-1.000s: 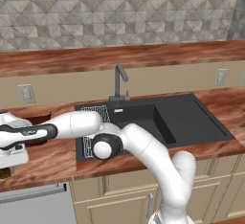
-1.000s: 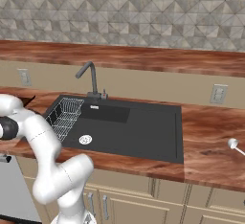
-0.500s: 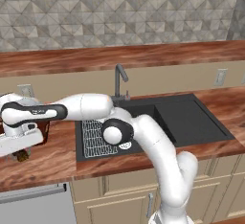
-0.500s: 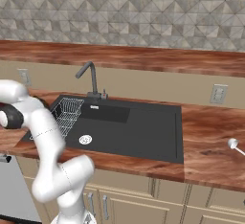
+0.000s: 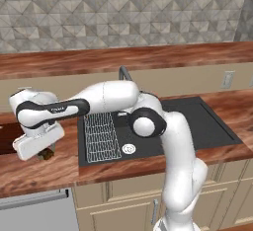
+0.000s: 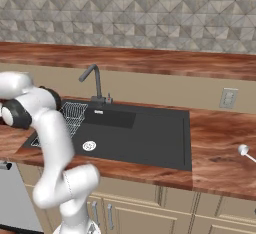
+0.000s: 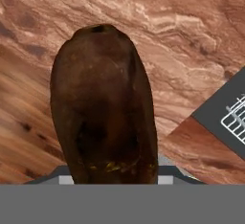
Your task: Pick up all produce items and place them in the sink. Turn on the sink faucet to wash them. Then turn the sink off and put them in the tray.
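Reddish-brown wooden counter (image 6: 220, 143), black sink (image 6: 145, 138) set at its centre, small silver object (image 6: 243, 150) at 3 o'clock

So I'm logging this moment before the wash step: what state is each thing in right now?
Small dark olive-brown oblong produce lump: off the counter, close in front of the hand camera.
Tool: left of the sink; shut around the produce lump.
Large matte black rectangular sink basin: no produce in it.
Slim dark grey gooseneck faucet: no water running.
White wire rack: in the basin's left part.
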Controlling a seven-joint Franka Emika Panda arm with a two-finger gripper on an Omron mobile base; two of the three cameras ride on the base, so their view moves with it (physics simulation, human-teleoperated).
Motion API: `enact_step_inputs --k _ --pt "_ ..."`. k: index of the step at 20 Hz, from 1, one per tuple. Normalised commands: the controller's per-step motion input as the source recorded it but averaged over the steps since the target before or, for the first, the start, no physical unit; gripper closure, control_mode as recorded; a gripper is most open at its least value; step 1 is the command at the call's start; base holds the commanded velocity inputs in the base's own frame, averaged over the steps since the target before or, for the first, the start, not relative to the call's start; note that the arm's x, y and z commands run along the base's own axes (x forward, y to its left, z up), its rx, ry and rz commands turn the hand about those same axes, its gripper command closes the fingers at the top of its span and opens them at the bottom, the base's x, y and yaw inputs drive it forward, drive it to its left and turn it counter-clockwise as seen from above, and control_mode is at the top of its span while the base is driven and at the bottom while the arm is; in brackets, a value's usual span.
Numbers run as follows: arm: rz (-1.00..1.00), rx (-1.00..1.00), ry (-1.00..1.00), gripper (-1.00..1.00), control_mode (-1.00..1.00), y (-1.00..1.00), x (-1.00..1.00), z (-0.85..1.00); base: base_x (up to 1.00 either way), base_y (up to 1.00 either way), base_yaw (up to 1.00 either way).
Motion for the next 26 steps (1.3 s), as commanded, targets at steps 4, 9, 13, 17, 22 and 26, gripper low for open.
enact_step_inputs --k 4,9,13,17,22,26 --pt "0.1 0.01 -0.08 1.0 -1.0 -1.0 -0.01 0.24 0.0 0.0 0.0" --pt "0.08 0.05 -0.1 1.0 -1.0 -1.0 0.22 0.33 0.0 0.0 0.0" --pt "0.01 0.11 -0.07 1.0 -1.0 -1.0 0.39 0.26 0.0 0.0 0.0" --pt "0.0 0.12 0.0 1.0 -1.0 -1.0 0.28 0.08 0.0 0.0 0.0" --pt "0.0 0.13 0.0 1.0 -1.0 -1.0 0.14 0.0 0.0 0.0 0.0" --pt "0.0 0.13 0.0 1.0 -1.0 -1.0 0.01 0.0 0.0 0.0 0.0"
